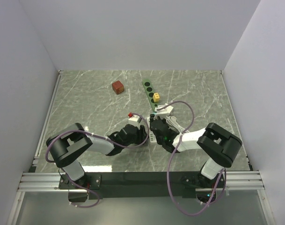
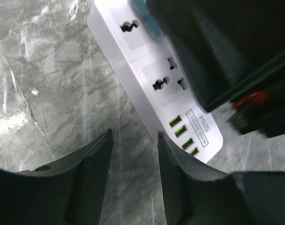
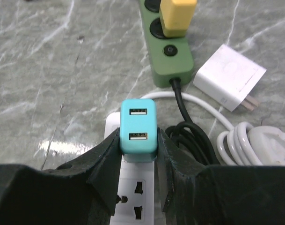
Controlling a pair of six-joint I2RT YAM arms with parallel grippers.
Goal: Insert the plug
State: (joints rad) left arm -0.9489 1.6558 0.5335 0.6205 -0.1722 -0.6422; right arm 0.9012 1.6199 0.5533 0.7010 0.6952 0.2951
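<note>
- Plug (image 3: 138,129), teal, is gripped from both sides by the right hand (image 3: 137,143), which is clenched on it.
- It is held at one end of the white strip (image 3: 133,194), over the strip's top face; whether its pins are seated cannot be told.
- Its USB face is turned up toward the wrist camera and away from the strip; the pin side is hidden beneath.
- Two USB ports (image 3: 138,136) are seen on that face, one behind the other, so the face's long axis is lined up with the strip's length.
- No writing can be read on the plug.
- The left hand (image 2: 133,157) is released, with only desk (image 2: 48,84) seen between its fingers; the strip's other end lies just beside one finger.
- Four green ports (image 2: 179,131) are set at that end, next to a label (image 2: 198,127) on which "S204" can be made out; its smaller line is too small to read.
- A green strip (image 3: 170,56) carrying a yellow plug (image 3: 177,16) is laid beyond, with a white adapter (image 3: 229,77) beside it.
</note>
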